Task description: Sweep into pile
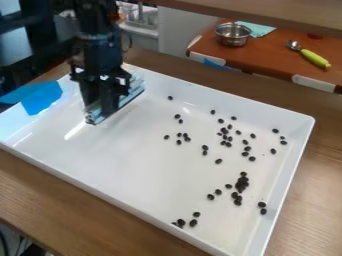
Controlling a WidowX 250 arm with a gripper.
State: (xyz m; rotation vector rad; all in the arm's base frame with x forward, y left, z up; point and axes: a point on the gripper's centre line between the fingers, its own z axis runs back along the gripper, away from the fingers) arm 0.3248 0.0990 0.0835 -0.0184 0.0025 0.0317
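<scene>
white tray (133, 170) nearest, dark beans (242, 184) scattered; arm (100, 35) upright, claw (107, 106) pointing down far left, clamped on sweeping blade (135, 92).

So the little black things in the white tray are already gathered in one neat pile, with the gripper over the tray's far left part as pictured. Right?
Not one pile: the camera view shows the little black things scattered singly and in small clusters.
</scene>
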